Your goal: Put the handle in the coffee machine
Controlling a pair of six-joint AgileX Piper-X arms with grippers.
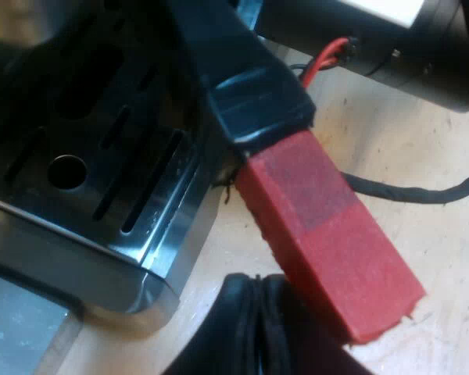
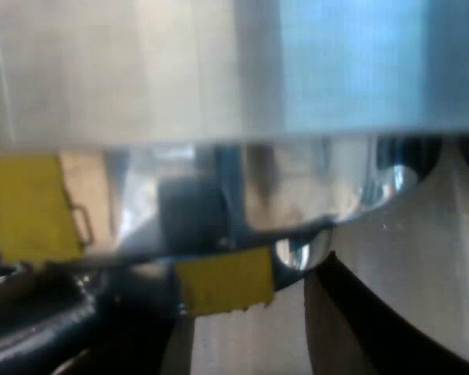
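handle [image 1: 328,250]: red end sticking out past the drip tray [image 1: 102,156] corner, over the surface [image 1: 406,141] | left gripper [image 1: 256,316]: hard by red end, grip can't tell | right gripper [image 2: 234,344]: up against machine metal, can't tell | risk: crooked push, could jam or slip instead of locking

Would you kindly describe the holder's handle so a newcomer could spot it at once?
Start at the espresso machine's slotted metal drip tray. Just past its corner, over the pale table, runs a dark handle. Its chunky red block end sets it apart from the shiny tray.
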